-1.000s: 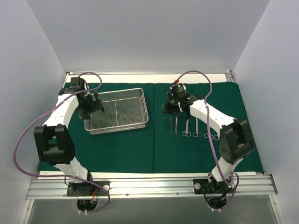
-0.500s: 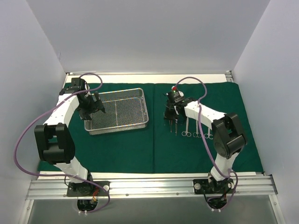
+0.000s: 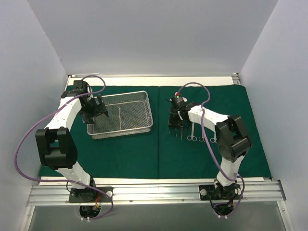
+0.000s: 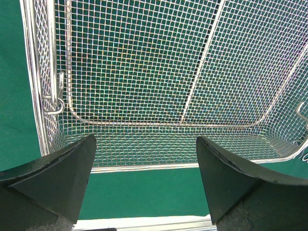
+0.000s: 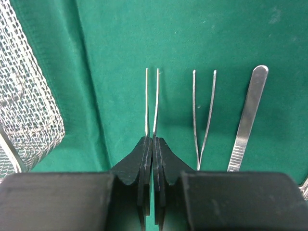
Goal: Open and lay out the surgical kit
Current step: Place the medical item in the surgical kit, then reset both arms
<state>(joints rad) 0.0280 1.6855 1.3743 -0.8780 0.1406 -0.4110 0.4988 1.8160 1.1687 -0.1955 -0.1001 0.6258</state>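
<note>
The dark green cloth (image 3: 144, 154) lies spread flat under everything. The wire-mesh tray (image 3: 150, 115) stands on its left half, with nothing in it. My left gripper (image 3: 96, 109) hangs open over the tray's left end; in the left wrist view its fingers (image 4: 72, 168) both reach across the tray rim (image 4: 144, 167). On the right half my right gripper (image 5: 152, 139) is shut on thin tweezers (image 5: 147, 101), whose two prongs stick out from between its fingertips just above the cloth. A second pair of tweezers (image 5: 196, 120) and a flat steel handle (image 5: 248, 120) lie beside them. Ring-handled instruments (image 3: 191, 138) continue the row.
The tray's mesh wall (image 5: 29, 110) stands close to the left of my right gripper. White walls enclose the table on three sides. A metal rail (image 3: 154, 190) with both arm bases runs along the near edge.
My right arm has folded in and brought its shut gripper nearer and slightly left, down to the row's left end. The left arm and tray have not moved.
</note>
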